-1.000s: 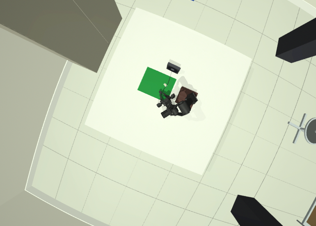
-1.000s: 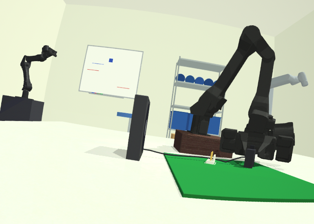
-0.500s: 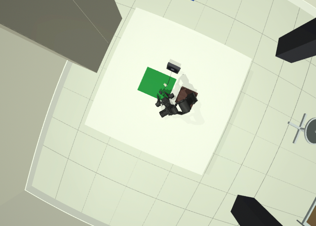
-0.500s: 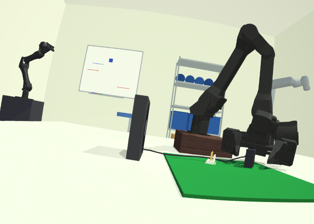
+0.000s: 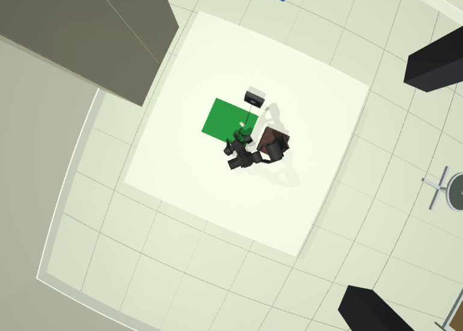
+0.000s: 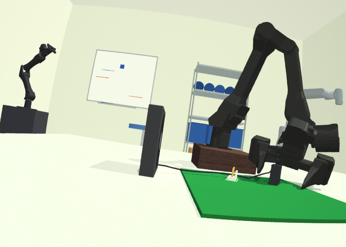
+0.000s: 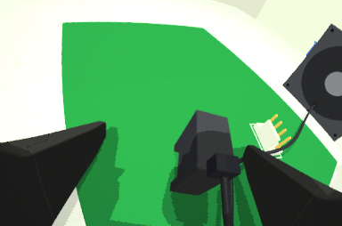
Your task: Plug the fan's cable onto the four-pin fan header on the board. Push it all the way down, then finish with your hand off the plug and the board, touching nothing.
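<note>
We have the black parallel-jaw gripper [image 5: 234,135] [image 6: 281,180] [image 7: 176,142] spread about as wide as it goes, with nothing held between its fingers. The dark grey, boxy plug [image 5: 236,135] [image 6: 274,174] [image 7: 202,161] is on the flat green board [image 5: 224,114] [image 6: 237,202] [image 7: 134,68], between the open fingers but apart from both, and a short way from the small white header with yellow pins [image 5: 242,124] [image 6: 232,178] [image 7: 266,133]. We can see that its foot touches the board. We judge it light and rigid, probably hard plastic, and rather slick, so it could twist or tip under an uneven squeeze. We would take it by its two broad opposite sides, low enough to steady it, keeping clear of the cable exit. The thin black cable [image 5: 248,114] [image 6: 201,170] [image 7: 299,137] looks flexible, yet may tug as we carry the plug; the pins look slim enough to bend if we press down off line. As for looks, the plug is a tall block, near upright in the exterior view, with plain faces, a stepped edge along one side and a smaller black block where the cable leaves. The cable runs to the square dark grey fan [image 5: 254,98] [image 6: 152,141] [image 7: 312,76], standing on edge beside the board.
</note>
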Robot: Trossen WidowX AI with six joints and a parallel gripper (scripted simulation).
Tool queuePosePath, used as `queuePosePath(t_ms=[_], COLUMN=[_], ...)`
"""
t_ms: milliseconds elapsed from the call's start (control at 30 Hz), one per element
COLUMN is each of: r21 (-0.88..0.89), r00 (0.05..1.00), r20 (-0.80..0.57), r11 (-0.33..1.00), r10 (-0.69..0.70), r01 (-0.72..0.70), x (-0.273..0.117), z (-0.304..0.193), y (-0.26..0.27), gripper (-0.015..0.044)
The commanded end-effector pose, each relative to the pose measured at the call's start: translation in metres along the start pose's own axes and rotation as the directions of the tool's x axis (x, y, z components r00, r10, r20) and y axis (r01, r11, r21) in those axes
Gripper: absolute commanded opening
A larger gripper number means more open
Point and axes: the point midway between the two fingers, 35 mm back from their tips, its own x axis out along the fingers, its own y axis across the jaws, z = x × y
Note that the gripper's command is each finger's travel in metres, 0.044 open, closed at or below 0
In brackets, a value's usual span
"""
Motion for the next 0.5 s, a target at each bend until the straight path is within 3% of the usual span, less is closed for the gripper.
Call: queuePosePath(t_ms=[0, 467], r21=[-0.01, -0.061], r00=[0.997, 0.959], r20=[-0.081, -0.28], r11=[1.0, 0.998], r10=[-0.013, -0.038], r01=[0.013, 0.021], x=[0.006, 0.013], z=[0.003, 0.015], y=[0.004, 0.008], gripper=[0.044, 0.044])
